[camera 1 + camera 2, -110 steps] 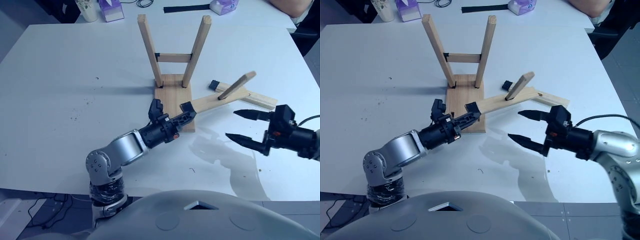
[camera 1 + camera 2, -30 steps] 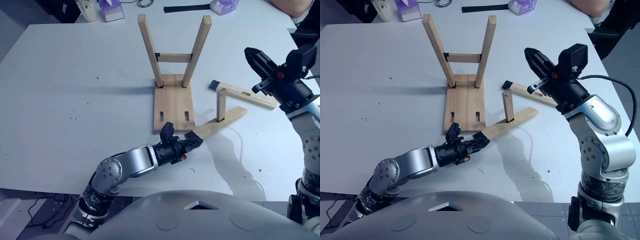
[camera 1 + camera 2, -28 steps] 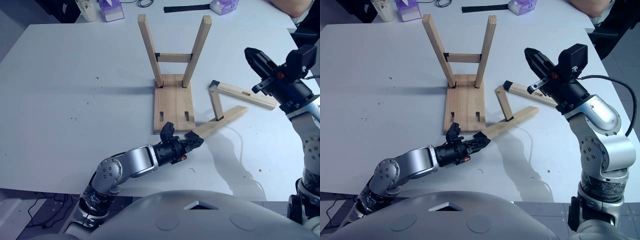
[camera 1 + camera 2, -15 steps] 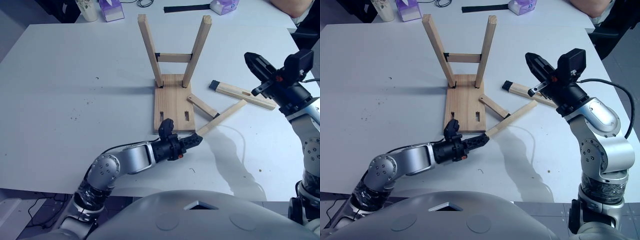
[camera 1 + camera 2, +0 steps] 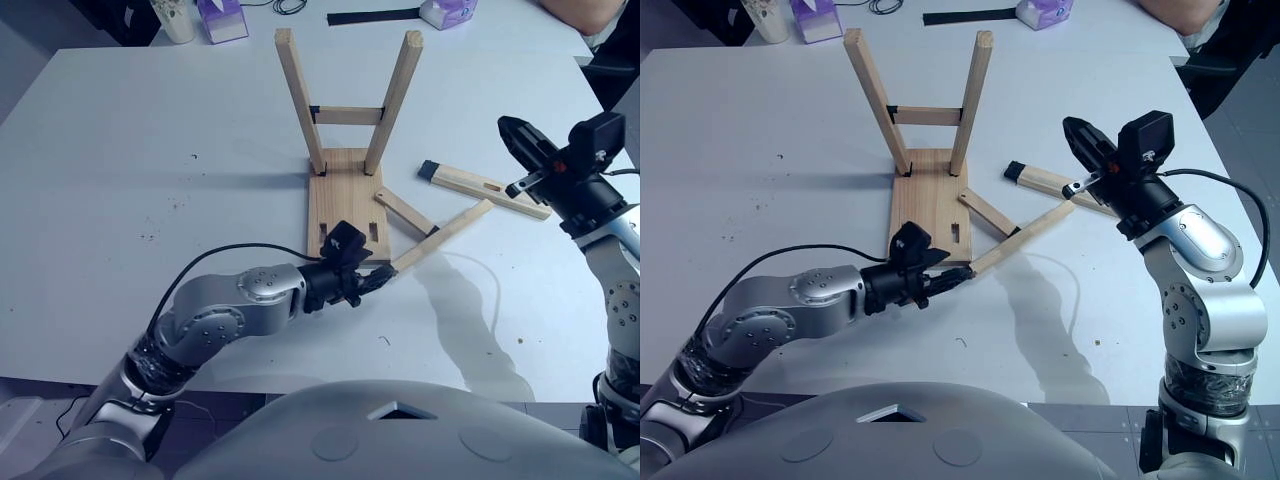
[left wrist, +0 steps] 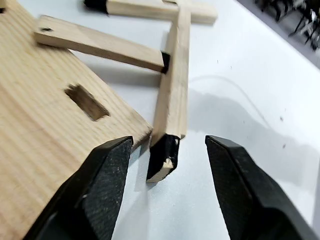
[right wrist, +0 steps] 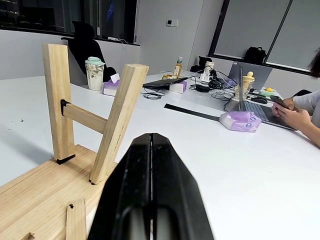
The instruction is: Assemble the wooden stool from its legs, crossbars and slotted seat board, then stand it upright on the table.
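Straddling the black-tipped end of the loose pale wooden leg (image 6: 173, 85), the left claw (image 6: 170, 145) is spread, with the tip lying between its fingers. Just beside one finger is the flat slotted wooden seat board (image 6: 40, 135). The right claw (image 5: 512, 130) is pressed together and hangs raised, well apart from the left.

Left fingers (image 6: 105, 185) now apart around leg (image 6: 172, 90)

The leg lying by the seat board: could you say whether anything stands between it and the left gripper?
Nothing visible does: the open fingers of the left gripper flank the leg at its black tip, beside the seat board.
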### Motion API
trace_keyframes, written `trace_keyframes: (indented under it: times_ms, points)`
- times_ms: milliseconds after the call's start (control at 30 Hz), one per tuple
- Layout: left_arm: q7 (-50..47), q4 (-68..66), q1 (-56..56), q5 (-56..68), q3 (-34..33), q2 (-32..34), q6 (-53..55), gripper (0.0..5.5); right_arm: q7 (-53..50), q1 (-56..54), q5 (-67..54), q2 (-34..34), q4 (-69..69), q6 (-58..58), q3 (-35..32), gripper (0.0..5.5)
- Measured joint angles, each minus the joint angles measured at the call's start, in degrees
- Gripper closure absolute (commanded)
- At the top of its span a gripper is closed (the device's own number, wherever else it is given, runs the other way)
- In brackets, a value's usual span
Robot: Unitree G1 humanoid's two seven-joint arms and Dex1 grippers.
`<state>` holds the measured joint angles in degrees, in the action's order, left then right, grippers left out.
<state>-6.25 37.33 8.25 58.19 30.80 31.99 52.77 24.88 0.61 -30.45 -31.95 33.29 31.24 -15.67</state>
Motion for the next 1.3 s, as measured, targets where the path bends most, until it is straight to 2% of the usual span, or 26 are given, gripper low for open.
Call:
trace_keyframes:
  times_ms: [333, 500, 567, 700, 800, 1000, 1300]
  points:
    - [13.3, -1.7, -0.3, -22.3, 7.0, 0.8, -4.8, 2.80, 0.0, 0.0, 0.4, 0.2, -0.1, -0.2, 0.0, 5.50]
    - [18.5, -1.6, -0.6, -29.6, 9.6, 1.3, -6.7, 2.80, -0.3, 0.0, 0.6, 0.2, -0.1, -0.2, 0.0, 5.50]
    - [19.0, -1.5, -1.2, -29.6, 8.7, 0.1, -6.6, 2.80, -0.4, 0.0, 0.6, 0.3, -0.1, -0.2, 0.0, 5.50]
    - [18.6, -1.6, -1.8, -24.7, 0.9, -7.2, -4.0, 2.80, -0.5, 0.3, 0.9, 0.4, -0.1, -0.2, -0.1, 5.50]
    - [18.5, -3.4, 0.5, -24.5, -2.5, -10.3, -2.3, 2.80, 0.1, 1.5, 2.8, -0.7, -0.7, 0.2, 1.4, 5.50]
    - [19.9, -5.5, 2.6, -28.2, -2.5, -11.3, -2.2, 2.80, 6.5, 8.3, 8.7, -6.6, -2.6, 1.0, 9.9, 5.50]
    - [21.8, -5.5, 2.4, -31.5, -2.1, -11.6, -2.3, 2.80, 10.0, 9.6, 12.5, -7.0, -5.0, -1.3, 15.0, 5.50]
